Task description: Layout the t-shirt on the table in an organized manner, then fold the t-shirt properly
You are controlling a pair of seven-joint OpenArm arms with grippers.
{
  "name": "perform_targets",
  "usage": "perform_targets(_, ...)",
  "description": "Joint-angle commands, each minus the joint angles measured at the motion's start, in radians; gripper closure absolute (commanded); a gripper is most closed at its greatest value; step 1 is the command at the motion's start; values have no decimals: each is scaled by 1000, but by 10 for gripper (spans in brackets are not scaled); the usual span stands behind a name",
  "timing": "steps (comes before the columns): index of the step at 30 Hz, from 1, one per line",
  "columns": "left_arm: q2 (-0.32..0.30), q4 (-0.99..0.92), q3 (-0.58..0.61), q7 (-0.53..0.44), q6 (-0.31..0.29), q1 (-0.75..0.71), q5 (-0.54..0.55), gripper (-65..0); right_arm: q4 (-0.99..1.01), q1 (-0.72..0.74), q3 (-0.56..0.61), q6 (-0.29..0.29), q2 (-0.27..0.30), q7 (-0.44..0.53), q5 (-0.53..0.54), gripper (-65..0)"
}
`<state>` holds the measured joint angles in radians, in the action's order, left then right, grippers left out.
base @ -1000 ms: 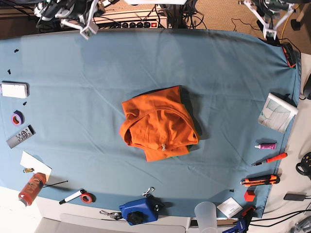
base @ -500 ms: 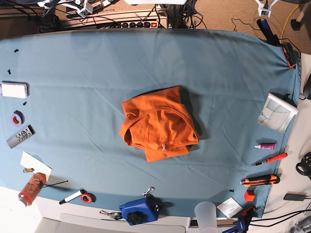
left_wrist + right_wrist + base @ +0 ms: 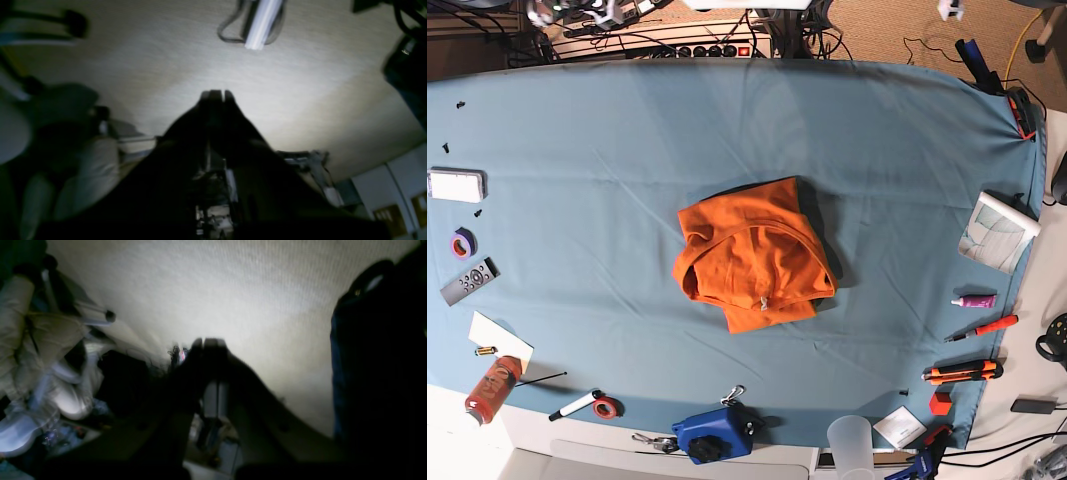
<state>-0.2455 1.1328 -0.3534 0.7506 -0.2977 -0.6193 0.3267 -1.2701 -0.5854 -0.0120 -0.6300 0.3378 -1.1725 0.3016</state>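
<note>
My left gripper (image 3: 216, 94) and right gripper (image 3: 207, 341) are both pressed together, empty, facing carpet. Both arms have withdrawn past the far edge since a second ago. One t-shirt (image 3: 754, 256), unmoved, lies folded mid-table (image 3: 607, 140). Two tape rolls, one remote (image 3: 469, 281) rest alongside.
</note>
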Motion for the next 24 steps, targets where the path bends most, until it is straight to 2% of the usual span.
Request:
perform_targets(1,-5,-37,-2,-17,-17,11,-2,0,37,17,26,-5,12,23,-24,0)
perform_targets(5,19,-218,-2,-159,-17,101,-43,0,232,127,164,-2,11,196,-146,0)
perform_targets(10,47,-430,-3,-453,-14,179,-138,0,422,254,323,0,8,433,-306,0)
perform_targets(13,63,-529,-3,-576,11,213,-182,0,499,315,399,23,8,543,-385,0)
perform_targets(16,77,-581,-3,-612,85,240,-182,0,555,364,464,115,8,644,-433,0)
perform_targets(19,82,-576,-3,-617,99,240,-182,0,584,394,519,189,8,696,-463,0)
perform_targets(24,86,-562,-3,-615,98,237,-182,0,584,420,555,200,8,661,-461,0)
